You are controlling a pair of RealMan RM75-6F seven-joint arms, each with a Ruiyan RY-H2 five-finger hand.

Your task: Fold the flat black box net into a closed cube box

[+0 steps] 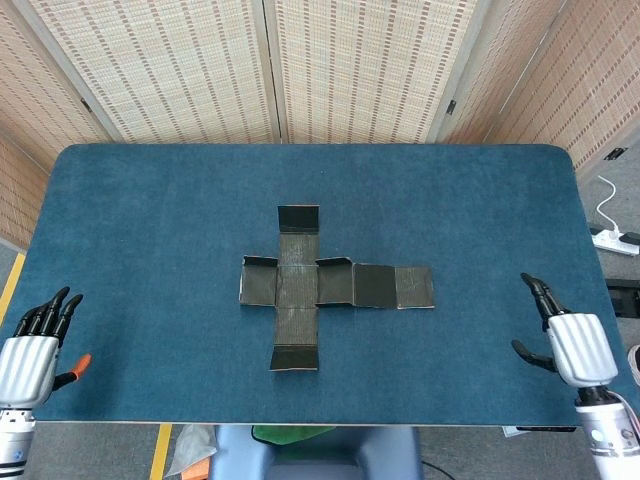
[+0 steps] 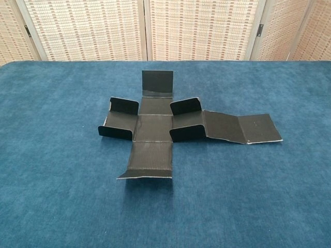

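Observation:
The black box net [image 1: 320,286] lies unfolded as a cross in the middle of the blue table [image 1: 150,200], with a longer strip of panels reaching to the right. In the chest view the box net [image 2: 170,129] shows several small flaps standing up, while its main panels lie flat. My left hand [image 1: 35,345] hovers at the table's near left edge, fingers apart and holding nothing. My right hand [image 1: 565,335] is over the near right part of the table, fingers spread and empty. Both hands are far from the net. The chest view shows neither hand.
Woven bamboo screens [image 1: 270,70] stand behind the table. A white power strip [image 1: 615,238] lies on the floor past the right edge. The thumb tip of my left hand at the near left edge is orange.

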